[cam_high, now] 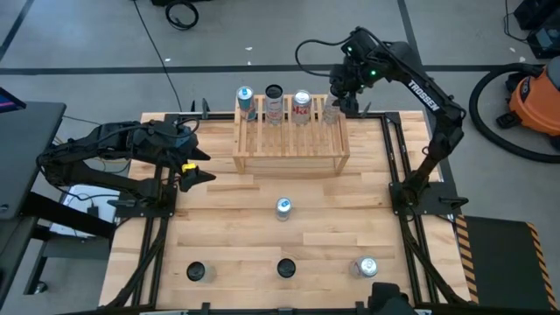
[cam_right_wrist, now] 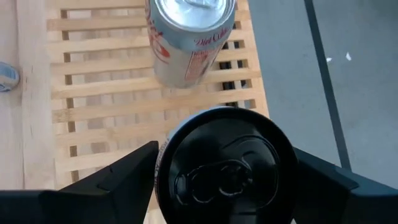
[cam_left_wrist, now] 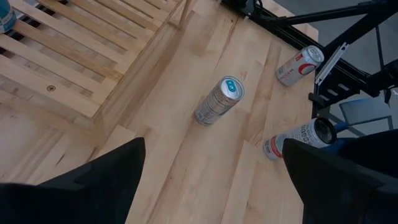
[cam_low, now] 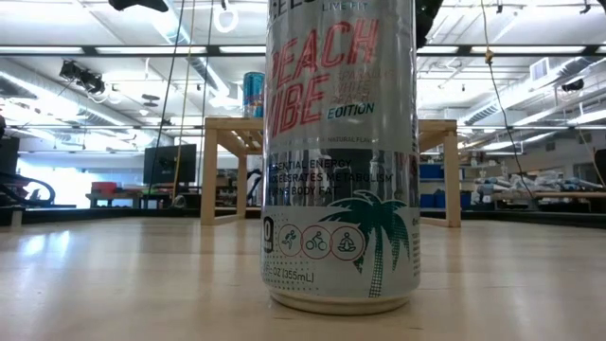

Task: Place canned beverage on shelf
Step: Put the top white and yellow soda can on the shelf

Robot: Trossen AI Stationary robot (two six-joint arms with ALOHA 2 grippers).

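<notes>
While the shelf point(cam_high: 290, 140) carries four cans (upright) | right tool point(cam_high: 333, 109) spread around the end can point(cam_right_wrist: 225, 165)

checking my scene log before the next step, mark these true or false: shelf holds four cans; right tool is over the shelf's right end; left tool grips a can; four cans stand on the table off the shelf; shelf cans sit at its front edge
1. The shelf holds four cans. True.
2. The right tool is over the shelf's right end, around the black-topped can. True.
3. The left tool grips a can. False: it is open and empty, left of the shelf.
4. Four cans stand on the table off the shelf. True.
5. The shelf cans sit at its front edge. False: they line its back edge.
</notes>
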